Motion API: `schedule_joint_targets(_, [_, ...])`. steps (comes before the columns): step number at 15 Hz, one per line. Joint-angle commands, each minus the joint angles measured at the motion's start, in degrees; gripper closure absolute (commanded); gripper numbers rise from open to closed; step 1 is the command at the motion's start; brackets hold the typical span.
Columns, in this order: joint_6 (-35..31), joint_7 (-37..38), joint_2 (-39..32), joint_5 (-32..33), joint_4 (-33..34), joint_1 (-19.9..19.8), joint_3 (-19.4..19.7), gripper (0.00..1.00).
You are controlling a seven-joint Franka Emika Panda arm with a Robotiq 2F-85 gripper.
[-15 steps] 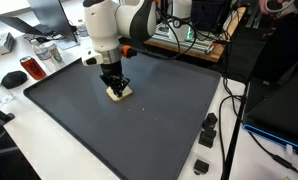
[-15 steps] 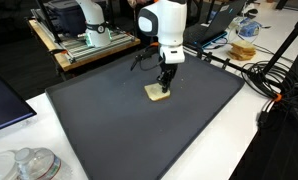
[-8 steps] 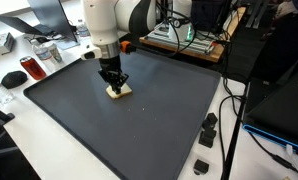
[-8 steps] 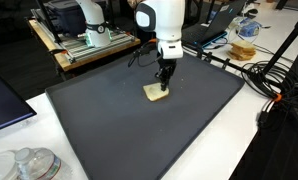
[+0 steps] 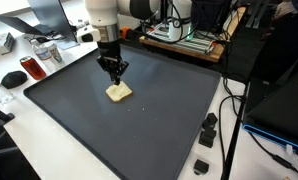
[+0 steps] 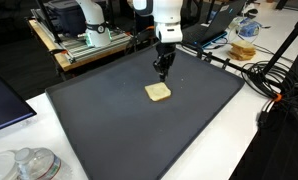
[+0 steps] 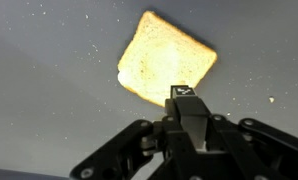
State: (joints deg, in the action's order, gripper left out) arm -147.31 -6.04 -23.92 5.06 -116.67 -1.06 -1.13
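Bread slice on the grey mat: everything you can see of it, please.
The bread slice is pale yellow-tan and roughly square, with rounded corners and a slightly darker edge, like light toast. It lies flat and whole on the dark grey mat, well inside its edges. Only the mat touches it. The shut gripper hangs just above it, clear of it.
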Motion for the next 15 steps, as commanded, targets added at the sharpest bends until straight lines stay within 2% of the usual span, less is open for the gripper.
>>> schedule_joint_targets(1, [1.8,0.3,3.6,0.6,-3.2,0.8,0.5,0.95])
schedule_joint_targets(5, [1.3,5.4,5.6,3.3,-4.3,3.7,1.5,0.95])
schedule_joint_targets(9, [1.7,15.6,6.7,9.6,-3.8,8.7,3.4,0.95])
schedule_joint_targets(15, [4.0,35.9,5.9,25.9,-2.3,17.5,7.7,0.95])
